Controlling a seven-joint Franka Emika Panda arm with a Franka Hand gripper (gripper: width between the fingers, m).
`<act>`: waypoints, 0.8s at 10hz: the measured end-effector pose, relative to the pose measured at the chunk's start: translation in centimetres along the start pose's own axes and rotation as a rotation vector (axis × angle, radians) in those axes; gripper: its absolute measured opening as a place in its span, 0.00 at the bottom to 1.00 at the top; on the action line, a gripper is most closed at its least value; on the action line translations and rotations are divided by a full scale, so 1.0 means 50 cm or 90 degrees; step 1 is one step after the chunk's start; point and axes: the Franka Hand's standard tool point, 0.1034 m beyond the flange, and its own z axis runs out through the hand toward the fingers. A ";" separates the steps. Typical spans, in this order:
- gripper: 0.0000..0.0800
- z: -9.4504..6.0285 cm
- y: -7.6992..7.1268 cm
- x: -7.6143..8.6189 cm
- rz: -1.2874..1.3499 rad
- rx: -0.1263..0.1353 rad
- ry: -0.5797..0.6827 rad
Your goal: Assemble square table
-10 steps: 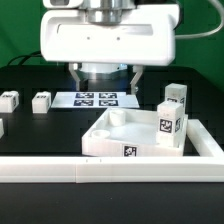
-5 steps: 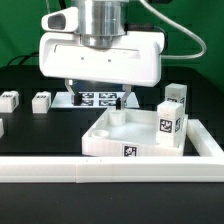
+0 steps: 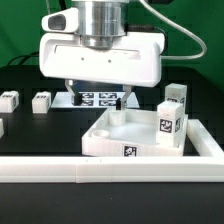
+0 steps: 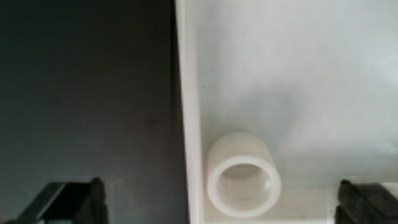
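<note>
Marker board (image 3: 100, 99) pt. hidden, leg block (image 3: 1, 128) cropped

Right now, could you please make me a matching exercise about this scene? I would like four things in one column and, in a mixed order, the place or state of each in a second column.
Things:
1. fingers
2. square table slab
3. marker board
4. border rail

Places or states:
A. lies flat on the table, partly hidden behind the fingers
B. long and white, runs along the front of the exterior view
C. apart and open, holding nothing
D. white with a raised rim, sits below the fingers

Pairs: 1-C, 2-D, 3-A, 4-B
</note>
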 end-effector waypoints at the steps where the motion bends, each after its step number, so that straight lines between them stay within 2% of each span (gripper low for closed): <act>1: 0.81 0.012 0.005 -0.013 0.007 -0.001 0.000; 5: 0.81 0.034 0.009 -0.030 0.014 -0.004 -0.014; 8: 0.81 0.054 0.014 -0.036 0.005 -0.012 0.008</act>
